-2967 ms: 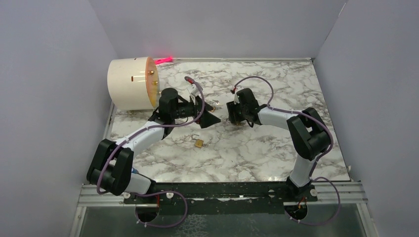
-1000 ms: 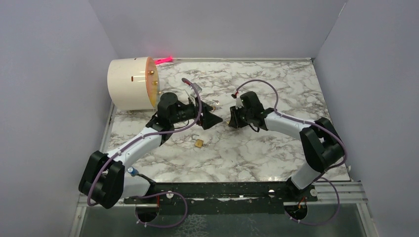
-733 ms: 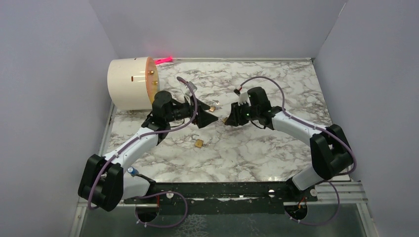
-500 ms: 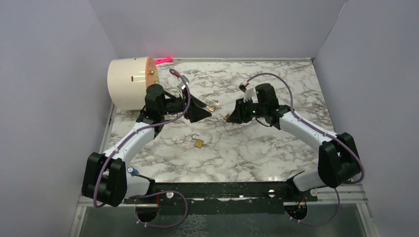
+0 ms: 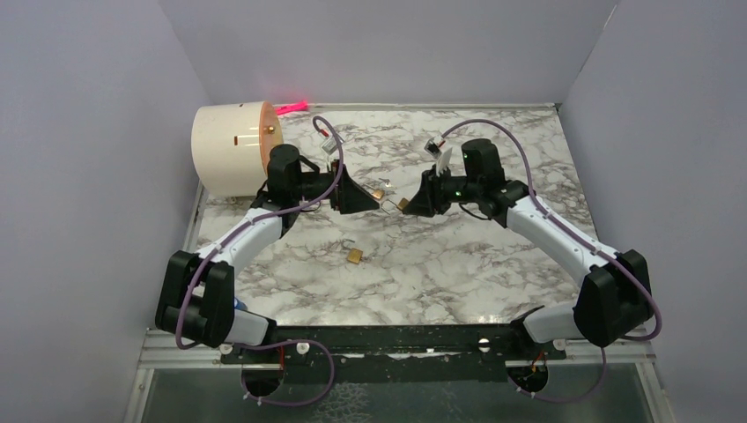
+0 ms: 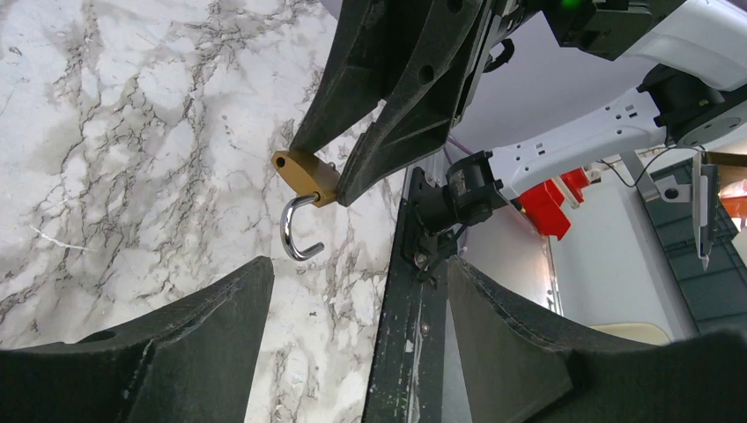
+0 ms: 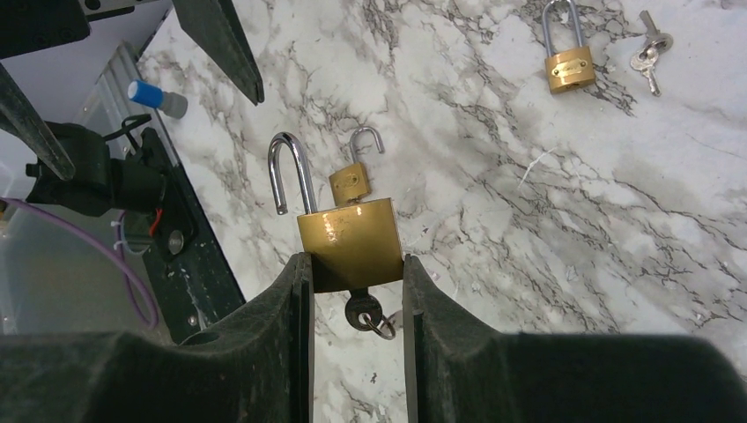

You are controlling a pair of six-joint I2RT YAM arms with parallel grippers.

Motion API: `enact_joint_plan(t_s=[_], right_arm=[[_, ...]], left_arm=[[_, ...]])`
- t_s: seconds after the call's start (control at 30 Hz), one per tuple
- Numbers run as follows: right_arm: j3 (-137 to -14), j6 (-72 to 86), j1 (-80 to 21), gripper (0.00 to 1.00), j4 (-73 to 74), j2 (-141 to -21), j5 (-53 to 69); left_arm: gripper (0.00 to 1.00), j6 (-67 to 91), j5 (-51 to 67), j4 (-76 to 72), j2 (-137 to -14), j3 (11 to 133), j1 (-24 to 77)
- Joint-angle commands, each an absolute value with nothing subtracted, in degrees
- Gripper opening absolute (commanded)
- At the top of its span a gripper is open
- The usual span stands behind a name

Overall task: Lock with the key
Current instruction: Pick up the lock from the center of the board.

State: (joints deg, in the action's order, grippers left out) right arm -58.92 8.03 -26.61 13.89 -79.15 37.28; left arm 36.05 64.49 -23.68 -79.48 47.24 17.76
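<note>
- Our right gripper (image 7: 351, 264) is squeezed tight on the big padlock (image 7: 348, 240), held up over the middle of the desk (image 5: 476, 264), nearer the far edge.
- Our left gripper (image 6: 357, 286) is spread wide, holding nothing.
- The gold body is flat and smooth, so we think a push on the thin, shiny hook (image 7: 286, 172) could make it slip.
- The little key (image 7: 363, 310) hangs underneath and might drop out.
</note>
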Motion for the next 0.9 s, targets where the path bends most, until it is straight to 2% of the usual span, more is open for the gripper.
enact_joint_plan(t_s=[0.0, 0.2, 0.4, 0.5, 0.67, 0.8, 0.87], right_arm=[[-60.8, 7.1, -26.8, 0.16, 15.2, -77.6, 41.1], [-61.1, 7.2, -26.7, 0.16, 15.0, -77.3, 42.4], [-61.0, 7.3, -26.8, 0.16, 14.8, -77.3, 42.8], [-60.8, 7.2, -26.8, 0.16, 14.8, -77.0, 42.6], [-60.4, 7.2, -26.8, 0.16, 14.8, -76.8, 42.4], [-60.2, 7.1, -26.8, 0.16, 14.7, -76.8, 42.5], [-60.3, 7.1, -26.8, 0.16, 14.8, -76.8, 42.6]], left_arm=[[0.73, 37.1, 66.2, -23.8, -79.7, 49.3, 18.4], [0.73, 36.3, 64.8, -23.1, -81.3, 49.2, 19.8], [0.67, 31.8, 62.4, -18.4, -84.6, 51.2, 23.5], [0.6, 28.1, 60.4, -13.7, -85.3, 52.8, 24.1], [0.37, 25.3, 60.7, -9.9, -86.4, 54.5, 24.2], [0.35, 24.5, 60.7, -9.2, -86.7, 54.5, 24.3], [0.31, 24.5, 60.6, -9.1, -86.7, 54.6, 24.2]])
